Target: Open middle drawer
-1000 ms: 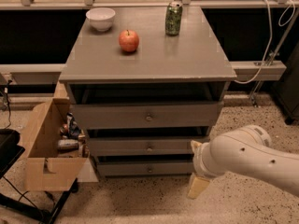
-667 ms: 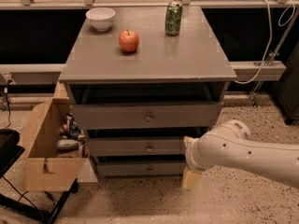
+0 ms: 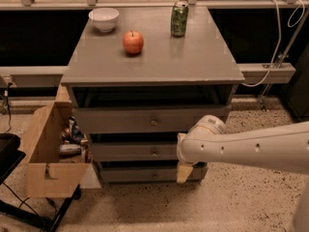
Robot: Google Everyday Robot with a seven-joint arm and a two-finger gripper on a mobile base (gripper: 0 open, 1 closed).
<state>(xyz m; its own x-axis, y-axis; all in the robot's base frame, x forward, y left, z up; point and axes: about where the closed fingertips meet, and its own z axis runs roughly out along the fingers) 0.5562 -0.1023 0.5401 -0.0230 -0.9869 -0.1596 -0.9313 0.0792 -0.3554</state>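
Note:
The grey cabinet [image 3: 154, 62] has three drawer fronts stacked under its top. The middle drawer [image 3: 125, 152] has a flat grey front with a small round knob [image 3: 154, 153] at its centre and looks closed. My white arm [image 3: 251, 149] reaches in from the right. The gripper [image 3: 184, 171] hangs in front of the right part of the middle and bottom drawer fronts, a little right of and below the knob. It hides that end of the middle drawer.
The top drawer [image 3: 120, 120] and bottom drawer [image 3: 130, 174] each have a centre knob. A white bowl [image 3: 104, 19], a red apple [image 3: 133, 42] and a green can [image 3: 179, 19] stand on the cabinet. An open cardboard box [image 3: 46, 153] sits at the left. A cable [image 3: 280, 37] hangs at the right.
My arm and gripper have moved left, from the cabinet's right side to in front of the drawer fronts, closer to the middle knob. The drawers have not moved.

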